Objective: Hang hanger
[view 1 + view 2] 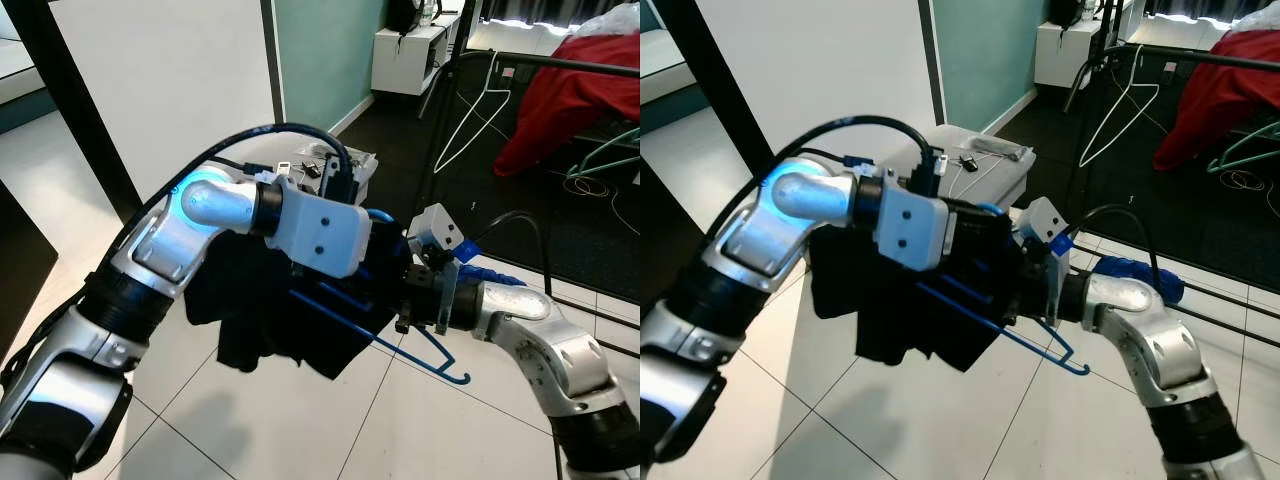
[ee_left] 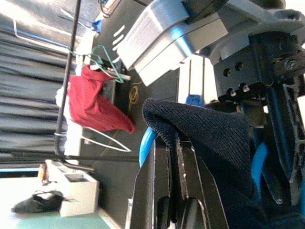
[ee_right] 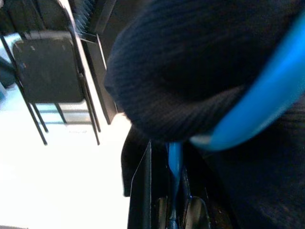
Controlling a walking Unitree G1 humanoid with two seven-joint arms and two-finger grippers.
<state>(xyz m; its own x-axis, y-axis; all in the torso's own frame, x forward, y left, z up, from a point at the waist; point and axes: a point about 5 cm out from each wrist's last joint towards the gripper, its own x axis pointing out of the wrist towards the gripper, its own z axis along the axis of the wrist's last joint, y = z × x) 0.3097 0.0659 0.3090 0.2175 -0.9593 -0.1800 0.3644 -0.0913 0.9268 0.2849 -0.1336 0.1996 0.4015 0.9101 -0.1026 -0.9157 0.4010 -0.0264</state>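
The right gripper (image 1: 405, 290) clamps a thin blue plastic hanger (image 1: 400, 350), and the left gripper the soft black knitted garment (image 1: 260, 310) it carries, well short of the black metal rail (image 1: 560, 63). Light, floppy load; probably best held by the stiff frame.

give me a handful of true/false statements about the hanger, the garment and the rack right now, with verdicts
1. The blue hanger carries a dark knit garment. True.
2. The blue hanger's hook is already over the black clothes rail. False: the hook is up between the grippers, well short of the rail.
3. A white wire hanger hangs from the rail. True.
4. The garment on the blue hanger is red. False: it is dark; the red fabric lies beyond the rail.
5. The right gripper is at the blue hanger. True.
6. The left gripper hangs idle at the robot's side. False: it is raised, its fingers against the garment.
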